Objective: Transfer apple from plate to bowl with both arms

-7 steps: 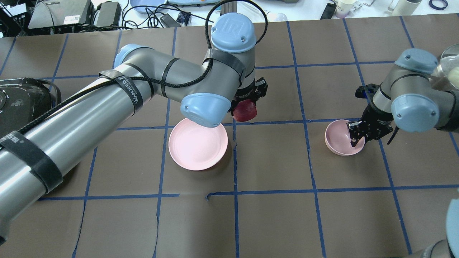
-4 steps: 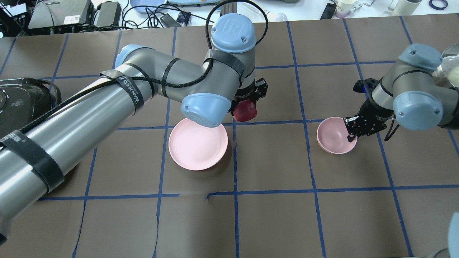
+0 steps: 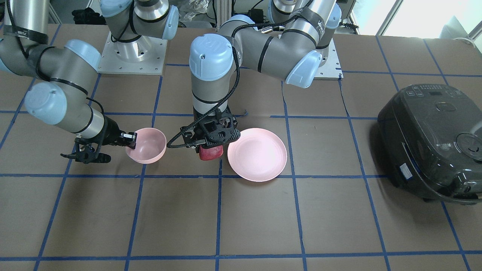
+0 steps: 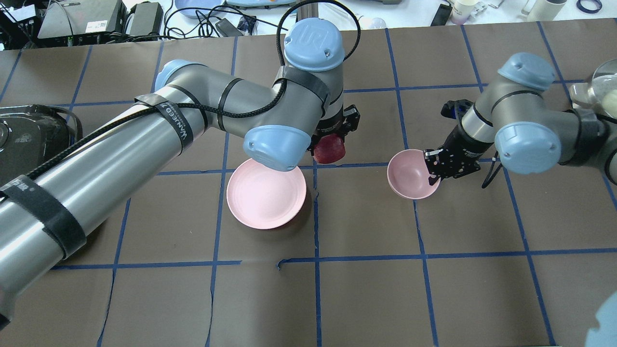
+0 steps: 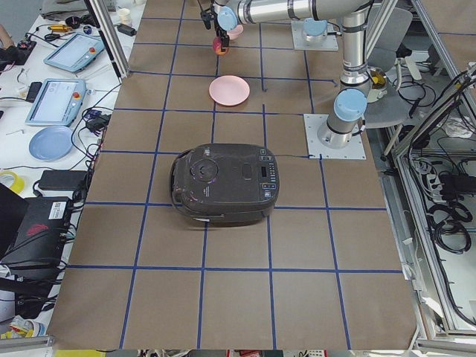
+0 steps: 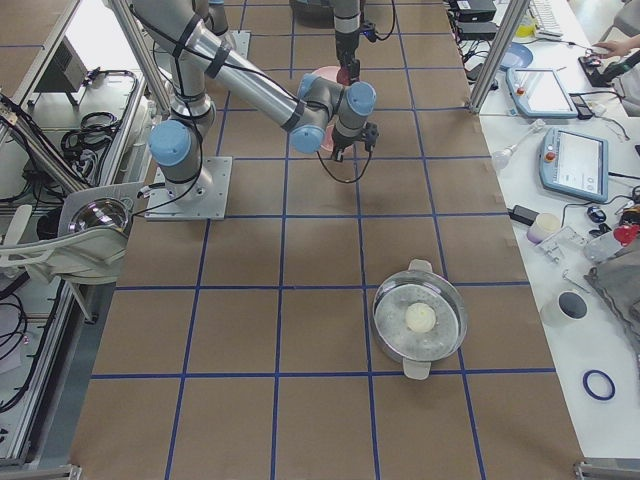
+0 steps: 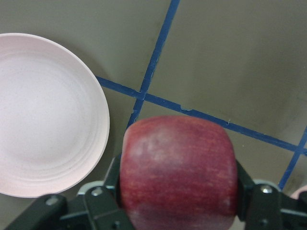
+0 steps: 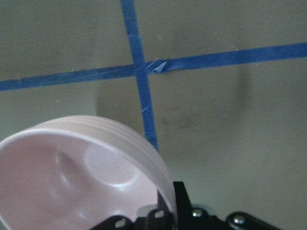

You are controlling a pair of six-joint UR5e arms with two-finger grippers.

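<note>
Centre frame, left end effector [image 4: 331, 144] pinches the apple [image 7: 178, 172] just off the plate's [image 4: 266, 193] upper-right edge. Right end effector [image 4: 432, 173] clamps the bowl's [image 4: 409, 176] rim; bare surface [image 4: 366, 202] between.

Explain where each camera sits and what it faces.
Front-facing: across the table, facing the robot; left arm at right, left gripper holding the apple beside the plate.
Overhead: behind the robot, looking forward, down; right arm at right, right gripper pinching the bowl.
Exterior left: table's end by the rice cooker; left arm nearer.
Exterior right: opposite end by the steel pot; right arm nearer.
Left wrist: down past its fingers at apple, plate.
Right wrist: down at bowl; fingers show.
Shared: first two mirror one scene.
</note>
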